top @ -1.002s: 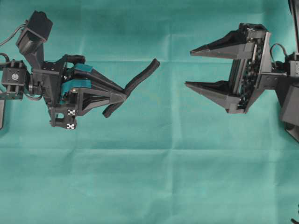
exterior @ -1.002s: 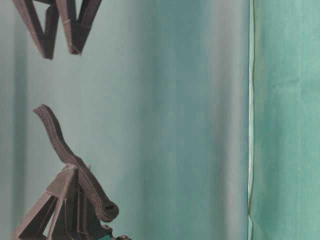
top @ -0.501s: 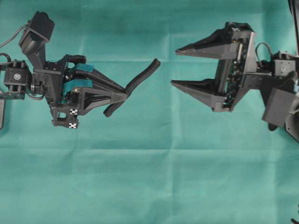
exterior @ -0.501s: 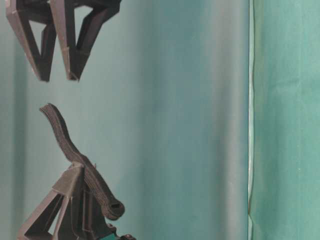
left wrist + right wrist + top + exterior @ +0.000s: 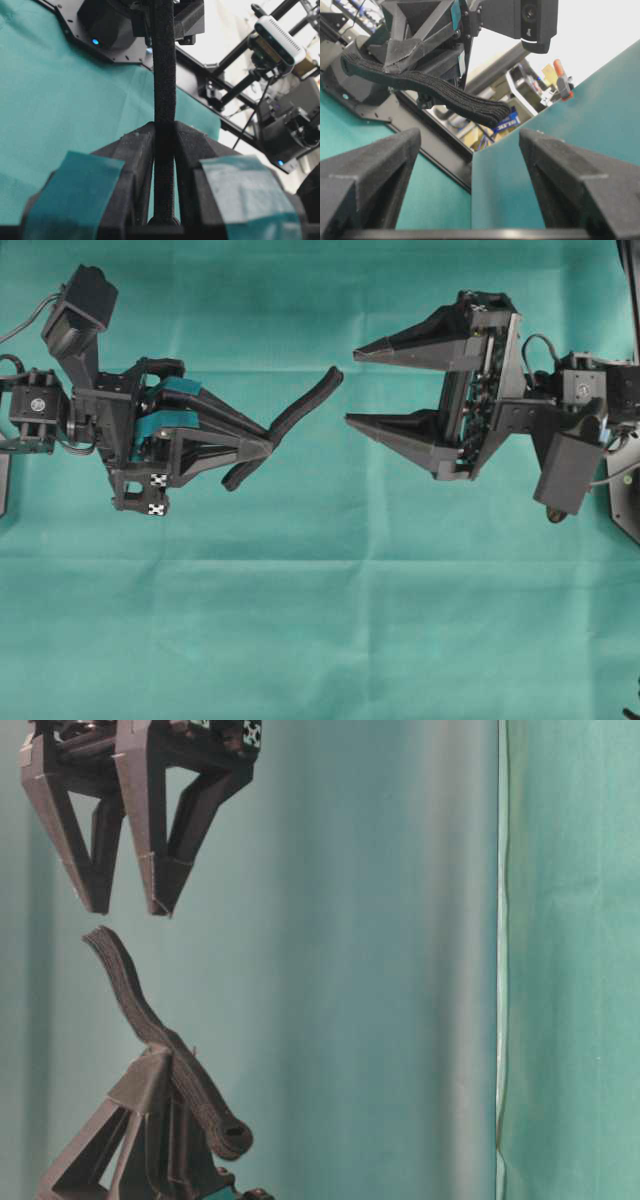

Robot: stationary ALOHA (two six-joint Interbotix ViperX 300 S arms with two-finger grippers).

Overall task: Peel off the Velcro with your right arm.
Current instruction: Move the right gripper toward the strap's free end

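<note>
The left hand (image 5: 262, 448) is clamped on the Velcro (image 5: 300, 412); the right hand (image 5: 352, 385) gapes wide, just beside its free end.

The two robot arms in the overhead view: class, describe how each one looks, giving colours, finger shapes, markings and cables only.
The left gripper is black with teal patches on its finger parts, two small checkered tags on its underside and a boxy black camera above. The right gripper is all black, with two long pointed wedge fingers, a boxy black camera and a thin black cable looping at its wrist.
</note>
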